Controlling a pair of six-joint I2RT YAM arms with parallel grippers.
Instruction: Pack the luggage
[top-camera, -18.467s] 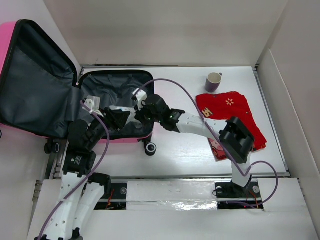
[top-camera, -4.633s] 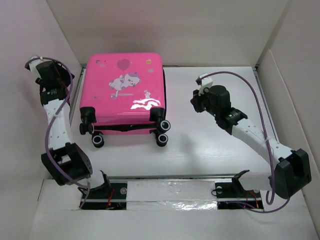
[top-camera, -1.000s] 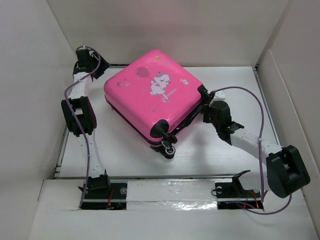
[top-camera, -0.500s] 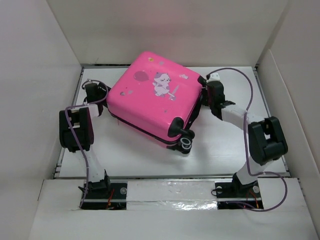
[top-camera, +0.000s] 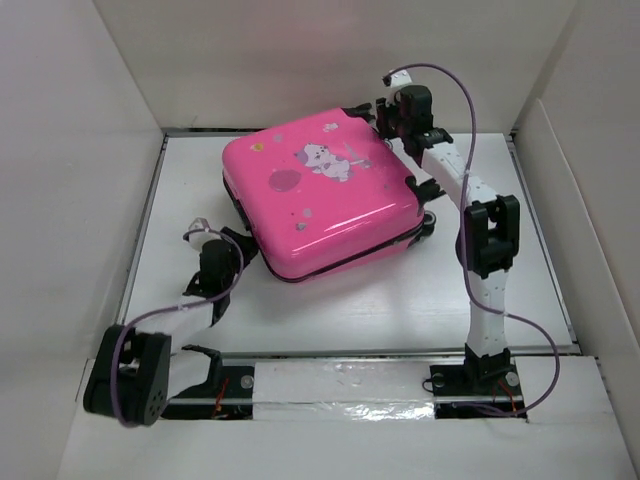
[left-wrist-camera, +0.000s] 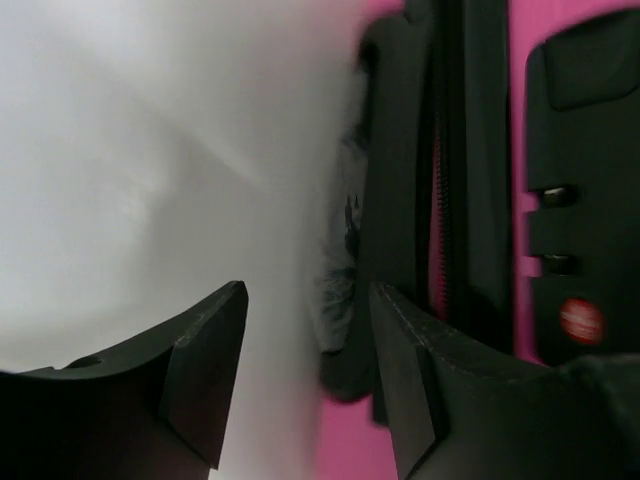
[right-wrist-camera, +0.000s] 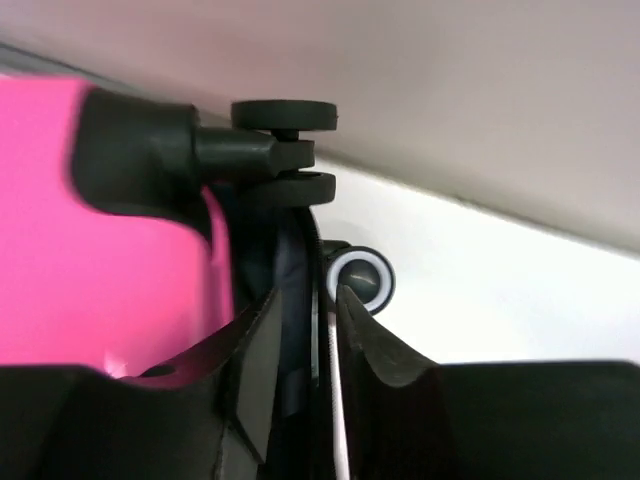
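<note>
The luggage (top-camera: 325, 205), a glossy hot-pink suitcase with a cartoon print, lies closed and flat mid-table, turned at an angle. My left gripper (top-camera: 236, 250) sits low at its near-left corner. In the left wrist view this gripper (left-wrist-camera: 308, 292) is open, its right finger (left-wrist-camera: 420, 390) against the case's black trim (left-wrist-camera: 440, 180), with bare table in the gap. My right gripper (top-camera: 383, 112) is at the far corner by the wheels. In the right wrist view its fingers (right-wrist-camera: 305, 300) stand slightly parted astride the black zip seam (right-wrist-camera: 295, 255), under a black wheel (right-wrist-camera: 285, 113).
The enclosure's back wall (top-camera: 330, 60) rises just behind my right gripper. Tall white side walls (top-camera: 70, 200) flank the table (top-camera: 480, 300). A white-rimmed wheel (right-wrist-camera: 362, 278) sits just past my right fingertips. A metal rail (top-camera: 340, 355) runs along the near edge.
The suitcase has swung round, its wheels now to the far right. My left gripper dropped to its near-left corner. My right gripper moved to the far corner and its jaws parted.
</note>
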